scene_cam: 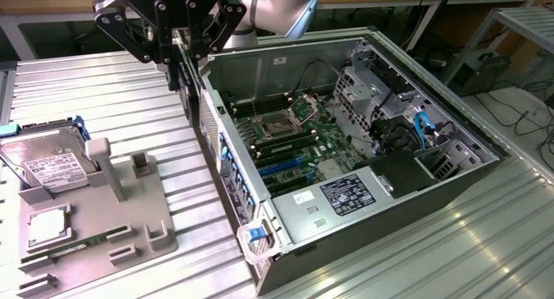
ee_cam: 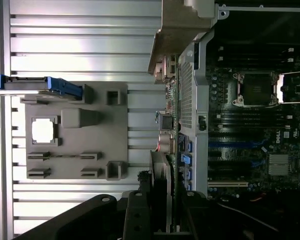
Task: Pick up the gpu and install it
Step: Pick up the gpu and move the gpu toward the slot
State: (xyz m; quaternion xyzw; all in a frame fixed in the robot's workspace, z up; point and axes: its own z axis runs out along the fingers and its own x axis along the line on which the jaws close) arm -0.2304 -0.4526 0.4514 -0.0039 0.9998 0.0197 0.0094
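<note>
My gripper [scene_cam: 180, 36] hangs near the top of the exterior view, shut on the gpu [scene_cam: 178, 71], which shows edge-on as a thin dark card pointing down between the fingers. From the wrist, the gpu [ee_cam: 169, 150] runs away from the gripper [ee_cam: 162, 217] as a narrow green edge. Its black fan [ee_cam: 159, 182] bulges on one face and its metal end bracket [ee_cam: 182, 30] is at the far end. The card hovers above the ribbed table, just outside the rear wall [ee_cam: 201, 95] of the open computer case [scene_cam: 407, 182].
Inside the case lie the motherboard [scene_cam: 290, 127] [ee_cam: 250, 120] and its blue expansion slots [scene_cam: 281, 166] [ee_cam: 235, 145]. On the exterior view's left, a grey fixture [scene_cam: 121, 208] [ee_cam: 75, 125] carries a hard drive [scene_cam: 43, 163], a processor chip [scene_cam: 48, 224] and a RAM stick [scene_cam: 78, 246].
</note>
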